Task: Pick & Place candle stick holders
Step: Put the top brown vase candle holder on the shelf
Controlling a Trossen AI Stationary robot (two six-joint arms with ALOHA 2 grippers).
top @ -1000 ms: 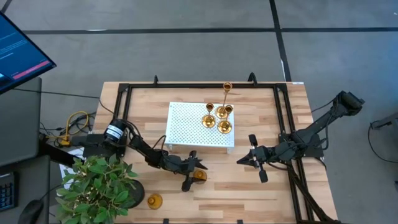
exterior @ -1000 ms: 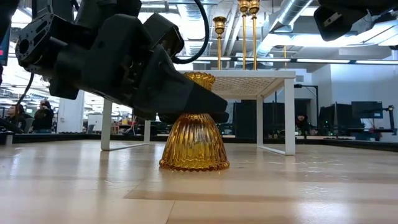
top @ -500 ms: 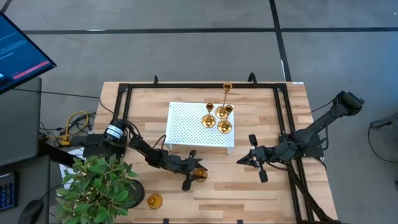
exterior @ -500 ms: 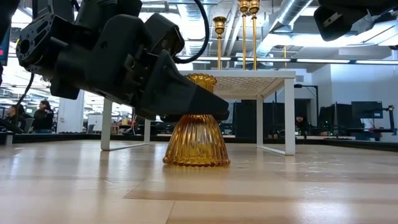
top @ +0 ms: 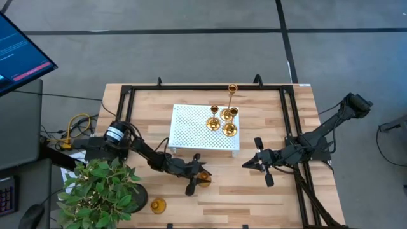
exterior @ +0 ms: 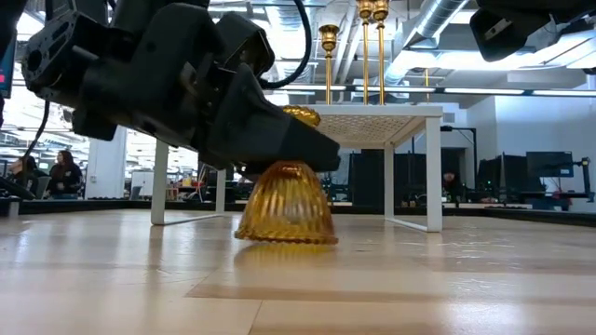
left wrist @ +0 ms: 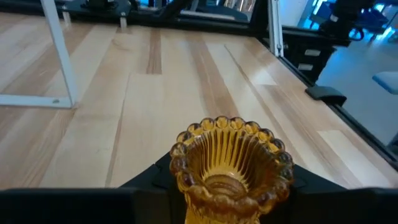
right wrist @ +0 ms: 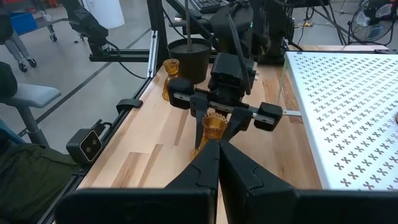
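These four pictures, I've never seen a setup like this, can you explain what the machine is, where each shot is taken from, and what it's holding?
It is a robot with two dark arms at a wooden table. One picture looks straight down, one sits at table height, and two come from cameras on the arms' wrists. The left hand is shut on an amber ribbed glass candle holder, which the table-height picture shows tilted, one edge of its base just off the wood. The right hand waits shut, holding nothing, over the table right of it. A white perforated tray on legs carries three slim gold candlesticks. Another amber holder stands near the table's front edge beside a potted plant.
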